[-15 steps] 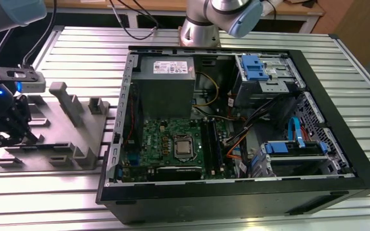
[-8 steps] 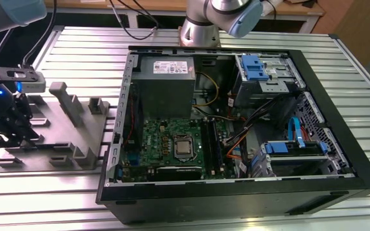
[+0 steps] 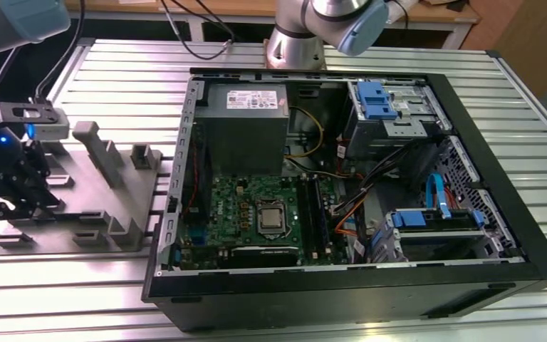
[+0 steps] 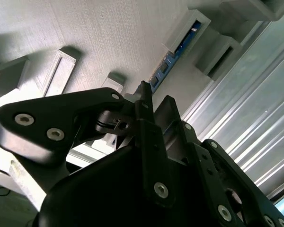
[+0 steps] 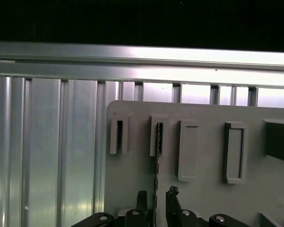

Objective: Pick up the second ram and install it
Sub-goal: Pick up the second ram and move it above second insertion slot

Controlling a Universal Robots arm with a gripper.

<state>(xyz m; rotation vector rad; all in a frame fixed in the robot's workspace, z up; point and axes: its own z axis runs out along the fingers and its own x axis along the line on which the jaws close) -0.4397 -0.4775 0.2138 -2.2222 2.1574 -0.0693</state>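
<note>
Tool (image 5: 156,194) apart, straddling 2nd ram (image 5: 158,142) seated in tray (image 5: 203,198); no grip yet, lift and install remain.

hand (image 5: 156,193) cut off, second ram (image 5: 157,151) partly hidden

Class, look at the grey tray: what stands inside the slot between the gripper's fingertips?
A slim dark ram stick stands on edge in a narrow slot of the grey tray, between the fingertips of the open gripper. Its lower edge is hidden inside the slot.

The power supply's label (image 3: 254,97) seems unreadable.
</note>
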